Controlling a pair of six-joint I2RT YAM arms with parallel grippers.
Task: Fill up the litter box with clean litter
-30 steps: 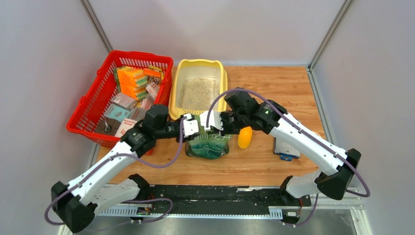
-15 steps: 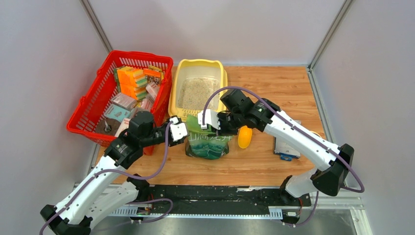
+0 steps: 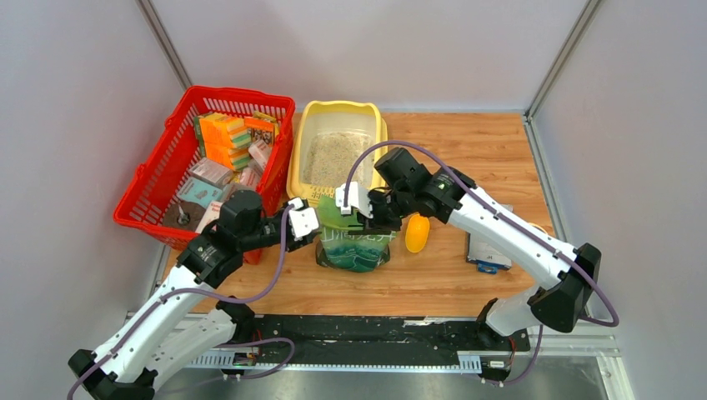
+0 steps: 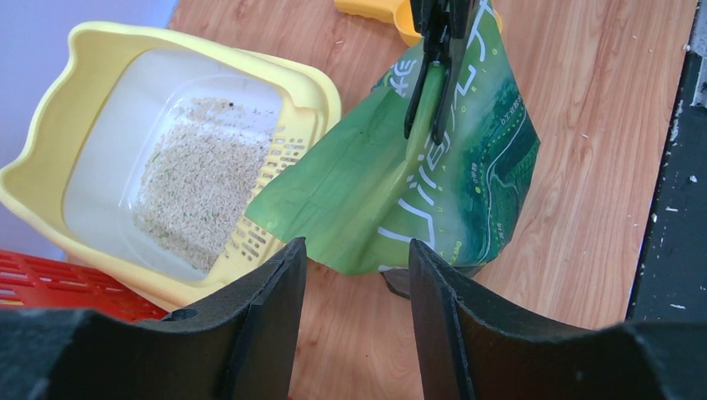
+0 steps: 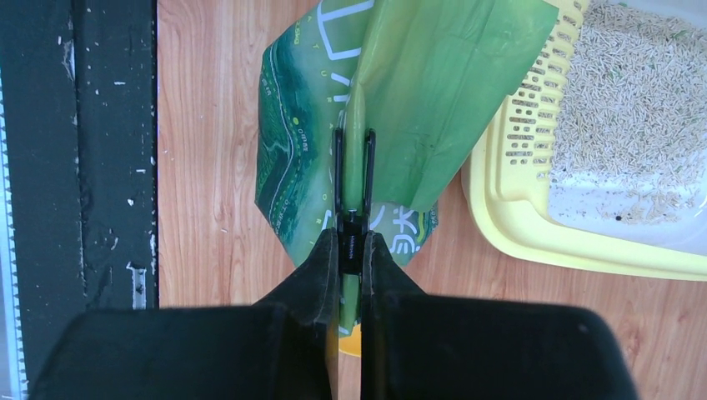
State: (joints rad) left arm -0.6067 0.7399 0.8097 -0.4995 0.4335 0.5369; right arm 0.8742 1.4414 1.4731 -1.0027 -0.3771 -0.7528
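Observation:
The pale yellow litter box (image 3: 379, 133) stands at the back middle of the table with a layer of beige litter (image 3: 333, 158) in it. It also shows in the left wrist view (image 4: 50, 142) and the right wrist view (image 5: 534, 242), with litter (image 4: 196, 192) (image 5: 634, 108) inside. The green pouch (image 3: 354, 246) stands just in front of the box's slotted lip, its top flap leaning over the lip (image 4: 467, 192) (image 5: 292, 167). My right gripper (image 3: 350, 200) (image 5: 352, 242) is shut on the pouch's top fold, at a thin black clip. My left gripper (image 3: 304, 221) (image 4: 357, 254) is open and empty, just left of the pouch.
A red mesh basket (image 3: 150, 200) full of boxes stands at the left, close to my left arm. A yellow scoop (image 3: 417, 233) lies right of the pouch, and a blue-white item (image 3: 488, 254) lies further right. A black rail (image 3: 375, 329) runs along the near edge.
My left gripper drew back to the left, open. My right gripper kept its hold and shifted slightly left with the flap.

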